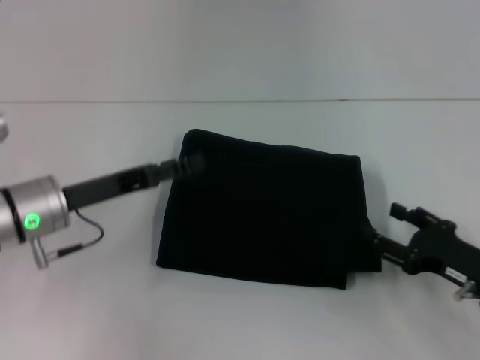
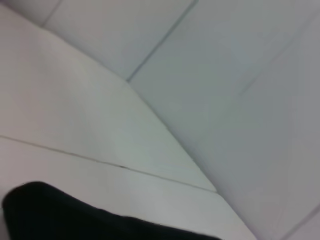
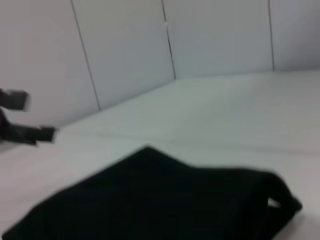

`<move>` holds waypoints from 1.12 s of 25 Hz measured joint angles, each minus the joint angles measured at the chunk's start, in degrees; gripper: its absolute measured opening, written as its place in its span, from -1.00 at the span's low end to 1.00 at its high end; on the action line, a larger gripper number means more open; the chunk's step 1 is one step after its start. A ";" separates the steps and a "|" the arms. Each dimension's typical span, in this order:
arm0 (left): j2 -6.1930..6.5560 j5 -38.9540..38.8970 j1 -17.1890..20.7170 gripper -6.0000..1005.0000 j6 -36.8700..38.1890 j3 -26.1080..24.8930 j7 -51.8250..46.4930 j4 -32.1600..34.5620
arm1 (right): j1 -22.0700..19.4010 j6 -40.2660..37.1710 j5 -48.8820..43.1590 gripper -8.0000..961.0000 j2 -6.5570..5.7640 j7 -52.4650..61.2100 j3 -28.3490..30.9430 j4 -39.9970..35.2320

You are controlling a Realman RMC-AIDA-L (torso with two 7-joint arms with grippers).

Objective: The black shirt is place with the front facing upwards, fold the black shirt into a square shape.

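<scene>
The black shirt [image 1: 262, 217] lies folded into a rough rectangle on the white table [image 1: 247, 322]. Its white letters and neck label do not show. My left gripper [image 1: 182, 166] is at the shirt's far left corner, its tip merging with the dark cloth. My right gripper [image 1: 375, 246] is at the shirt's near right corner, against the cloth's edge. The shirt also shows in the left wrist view [image 2: 60, 215] as a dark rounded corner. In the right wrist view [image 3: 150, 200] it is a flat dark slab with a folded corner.
The white table runs back to a pale wall [image 1: 240, 45] behind the shirt. The left arm's silver wrist with a green light [image 1: 31, 220] lies low over the table on the left. The right arm's black wrist [image 1: 435, 247] is at the right edge.
</scene>
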 joint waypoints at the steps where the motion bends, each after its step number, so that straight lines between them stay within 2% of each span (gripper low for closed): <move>1: 0.21 0.17 -0.88 0.88 -1.50 0.13 -3.20 0.13 | -0.67 -1.77 0.00 0.68 -0.11 -0.74 0.90 -0.28; 4: 1.58 1.31 -3.89 0.88 -8.92 1.74 -15.74 0.33 | -2.62 -7.70 -0.12 0.67 -0.37 -3.67 3.03 -1.30; 7: 2.79 2.37 -6.08 0.88 -14.53 5.50 -22.38 0.07 | -4.24 -13.31 -0.99 0.67 -0.75 -5.98 2.94 -1.84; 8: 2.79 2.37 -6.08 0.88 -14.53 5.50 -22.38 0.07 | -4.60 -14.79 -1.88 0.67 -0.85 -6.55 2.70 -1.85; 9: 3.15 2.84 -7.57 0.88 -18.89 9.44 -26.80 -0.01 | -4.82 -16.01 -3.10 0.67 -0.86 -7.01 2.53 -1.82; 10: 3.13 2.85 -7.86 0.88 -20.02 10.55 -27.63 -0.02 | -4.92 -16.71 -4.74 0.67 -0.80 -7.44 2.52 -1.71; 13: 2.37 2.87 -9.09 0.88 -25.96 14.16 -29.92 -0.05 | -5.07 -17.24 -9.44 0.67 -0.32 -9.58 2.50 -1.10; 18: 0.29 2.89 -10.50 0.89 -33.10 17.98 -30.01 -0.07 | -5.16 -16.78 -13.37 0.67 0.06 -13.90 2.64 0.93; 22: -1.04 2.91 -11.14 0.89 -37.02 20.48 -30.00 -0.13 | -5.16 -16.63 -13.43 0.67 0.06 -14.13 2.71 1.11; 28: -2.04 2.94 -11.42 0.89 -39.28 22.00 -30.14 -0.22 | -5.10 -16.51 -13.48 0.67 0.07 -13.87 2.52 1.14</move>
